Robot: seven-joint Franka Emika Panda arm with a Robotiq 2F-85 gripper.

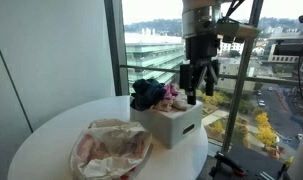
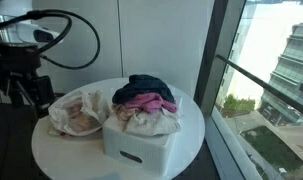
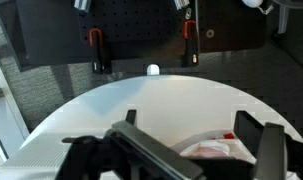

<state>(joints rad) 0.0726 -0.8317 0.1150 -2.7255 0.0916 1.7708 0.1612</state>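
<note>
My gripper [image 1: 199, 90] hangs open in the air beside a white bin [image 1: 176, 127], with nothing between its fingers. The bin stands on a round white table [image 1: 51, 135] and is heaped with clothes: a dark garment [image 2: 143, 88] on top, a pink one [image 2: 147, 102] under it, and cream cloth below. In an exterior view the gripper [image 2: 29, 95] is at the table's left edge, next to a crumpled clear bag of pale cloth [image 2: 76, 110]. In the wrist view the gripper [image 3: 189, 125] is spread wide above the table top [image 3: 161, 95], with pale pinkish cloth [image 3: 211, 150] low between the fingers.
A tall window [image 1: 271, 90] with a black frame runs right behind the table, with city buildings far below. A black pegboard panel [image 3: 141, 35] with red-handled tools lies past the table's edge. The bag of cloth [image 1: 113, 148] lies near the table's front.
</note>
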